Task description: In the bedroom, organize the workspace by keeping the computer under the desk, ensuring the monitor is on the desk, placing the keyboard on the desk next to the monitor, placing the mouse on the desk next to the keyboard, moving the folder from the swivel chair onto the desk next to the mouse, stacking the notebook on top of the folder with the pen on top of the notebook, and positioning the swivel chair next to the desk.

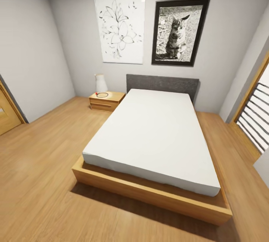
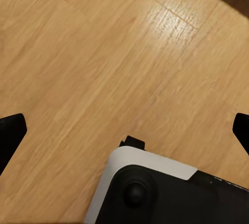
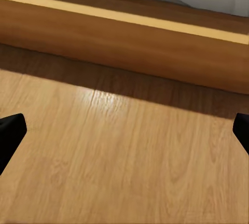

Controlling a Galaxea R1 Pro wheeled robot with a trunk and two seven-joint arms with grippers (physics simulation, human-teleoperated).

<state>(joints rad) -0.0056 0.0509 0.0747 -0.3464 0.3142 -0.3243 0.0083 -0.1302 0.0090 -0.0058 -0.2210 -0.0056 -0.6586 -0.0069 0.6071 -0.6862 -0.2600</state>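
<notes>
I am in the bedroom facing a bed; the desk, swivel chair, monitor, keyboard, mouse, folder, notebook, pen and computer are out of view. My left gripper (image 2: 124, 133) is open, its black fingertips (image 2: 10, 136) spread wide over bare wood floor, with nothing between them. My right gripper (image 3: 124, 136) is also open and empty, hanging above the floor just in front of the bed's wooden frame (image 3: 124, 37).
A bed with a white mattress (image 1: 157, 137) on a low wooden frame (image 1: 149, 193) stands straight ahead. A nightstand (image 1: 106, 101) with a white vase (image 1: 101, 83) is at its far left. A door (image 1: 7, 115) is left and a slatted window (image 1: 257, 118) right. My white-and-black base (image 2: 155, 193) sits below the left gripper.
</notes>
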